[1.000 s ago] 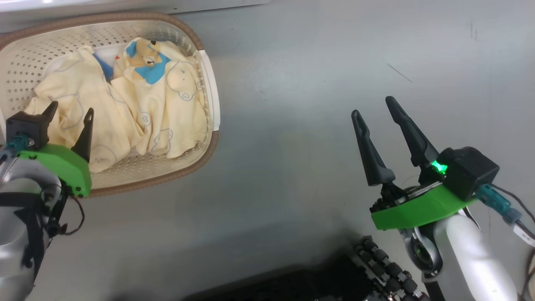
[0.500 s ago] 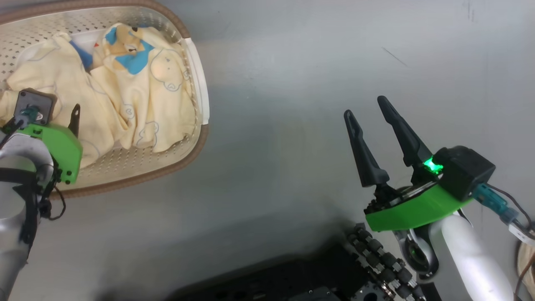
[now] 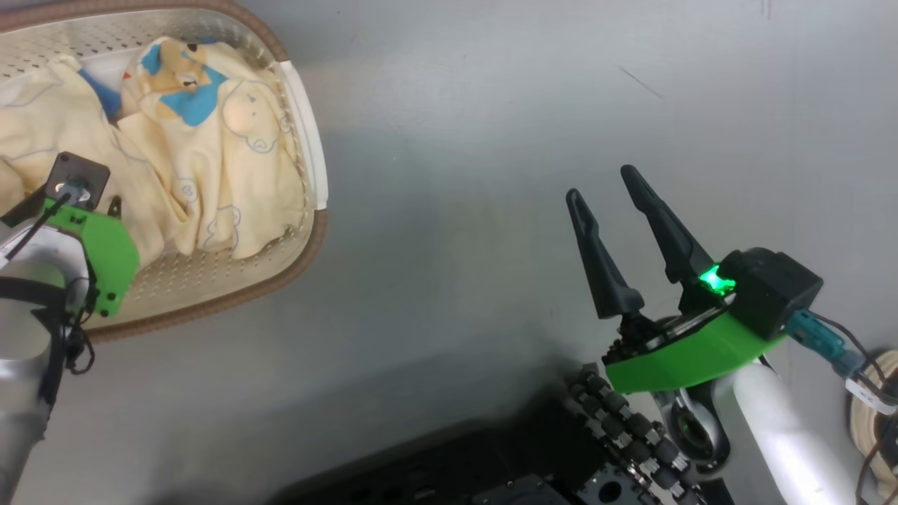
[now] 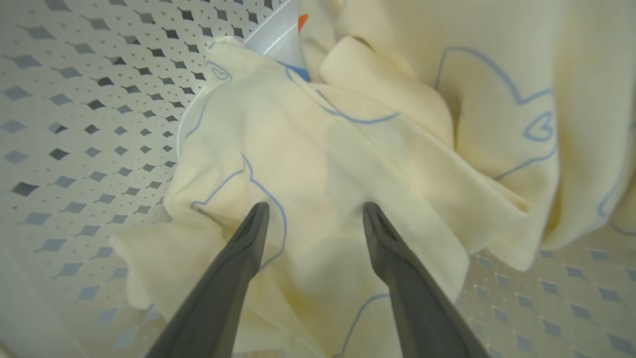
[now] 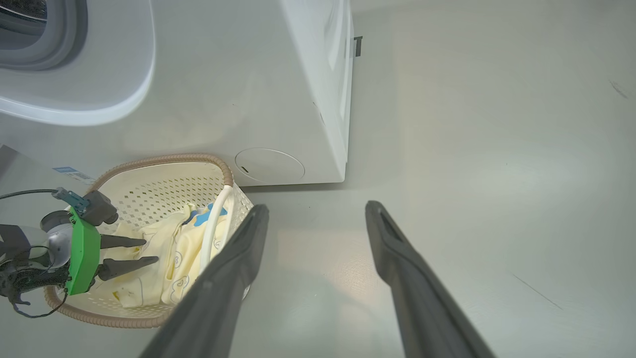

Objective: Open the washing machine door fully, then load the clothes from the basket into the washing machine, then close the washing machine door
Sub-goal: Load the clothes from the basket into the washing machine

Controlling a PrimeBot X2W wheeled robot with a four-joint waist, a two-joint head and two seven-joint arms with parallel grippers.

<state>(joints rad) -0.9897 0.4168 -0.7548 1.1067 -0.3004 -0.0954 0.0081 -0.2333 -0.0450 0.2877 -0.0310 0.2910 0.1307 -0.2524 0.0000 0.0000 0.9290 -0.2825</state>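
1. Below the two spread fingers of the left gripper (image 4: 315,209) lies a rumpled fold of the pale yellow clothes (image 4: 318,149). Both tips are still above the cloth, and nothing is pinched yet.
2. Over the last second this gripper has tipped down into the basket (image 3: 231,298). A second ago both fingers showed above the clothes in the head view; now the green wrist hides them almost entirely.
3. The head camera has swung too, so the basket's slide toward the left of that view is the camera's doing, not the basket's.
4. All the clothes are heaped in the basket. The piece with the blue bear patch (image 3: 189,98) lies beyond the left fingertips, untouched.
5. The right gripper (image 3: 599,182) has barely shifted. Its fingers are spread and empty over the bare floor (image 3: 456,210), well apart from the basket.
6. The washing machine (image 5: 248,99) stands just beyond the basket, ahead and to the left of the right fingers. Its grey-rimmed opening looks uncovered.
7. This looks like the start of loading: the left fingers appear on their way to close on that fold and lift it.
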